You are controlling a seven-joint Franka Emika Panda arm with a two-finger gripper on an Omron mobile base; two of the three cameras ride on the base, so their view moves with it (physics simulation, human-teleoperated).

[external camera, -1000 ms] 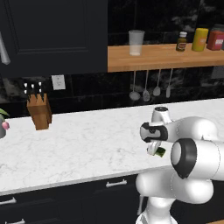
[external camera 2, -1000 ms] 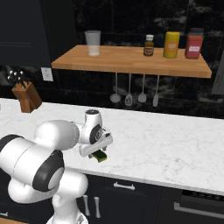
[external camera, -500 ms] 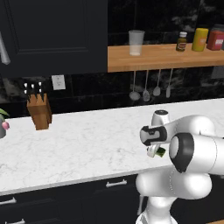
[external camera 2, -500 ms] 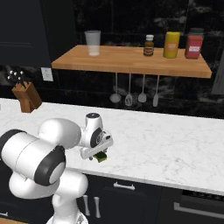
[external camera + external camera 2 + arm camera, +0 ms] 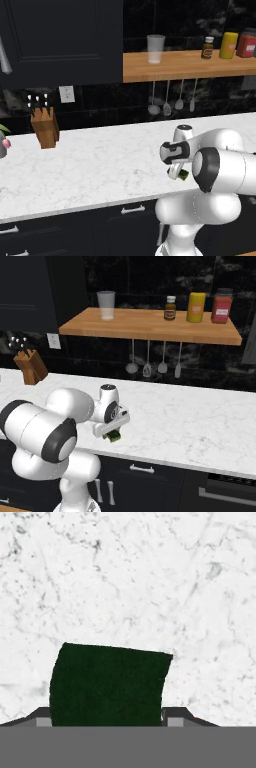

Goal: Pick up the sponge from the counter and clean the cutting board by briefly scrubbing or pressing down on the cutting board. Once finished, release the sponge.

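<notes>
The gripper (image 5: 114, 435) points down over the front part of the white marble counter (image 5: 200, 421), and the dark green sponge (image 5: 107, 684) sits between its fingers, which stand on either side of the block in the hand view; whether they are pressing on it cannot be told. In the right base view the sponge (image 5: 114, 436) shows at 6 o'clock of the white hand, low over the marble and near the front edge; in the left base view it (image 5: 182, 175) shows beside the arm's large dark joint. Well apart from it, a wooden knife block (image 5: 45, 129) stands at the back of the counter at 9 o'clock in the left base view, and a wooden shelf (image 5: 150, 326) at 12 o'clock carries a glass (image 5: 106, 305) and three jars.
</notes>
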